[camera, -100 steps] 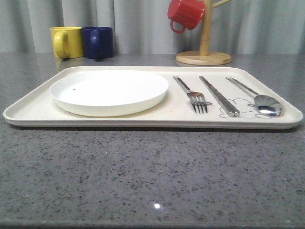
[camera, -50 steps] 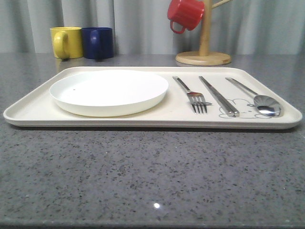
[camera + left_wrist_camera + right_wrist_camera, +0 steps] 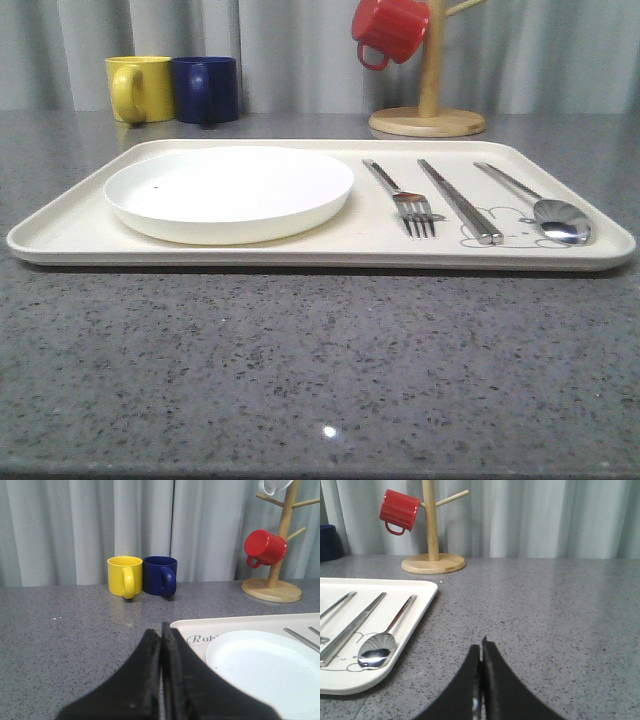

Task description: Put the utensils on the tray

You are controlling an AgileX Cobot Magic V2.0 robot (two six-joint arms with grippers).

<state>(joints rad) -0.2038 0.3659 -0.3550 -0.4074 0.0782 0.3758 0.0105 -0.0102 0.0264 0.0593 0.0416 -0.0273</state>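
Note:
The cream tray (image 3: 60, 232) lies across the middle of the grey table. On its left half sits the round white plate (image 3: 229, 190). To the right lie the fork (image 3: 405, 200), the chopsticks (image 3: 460, 202) and the spoon (image 3: 545, 208), side by side, handles pointing away. My left gripper (image 3: 161, 630) is shut and empty, just off the tray's near left corner (image 3: 190, 629), with the plate (image 3: 265, 667) beside it. My right gripper (image 3: 481, 647) is shut and empty over bare table to the right of the tray (image 3: 417, 622), near the spoon (image 3: 382, 642).
A yellow mug (image 3: 140, 88) and a blue mug (image 3: 206, 89) stand behind the tray at the back left. A wooden mug stand (image 3: 428, 118) with a red mug (image 3: 390, 30) hung on it stands at the back right. A grey curtain closes the back.

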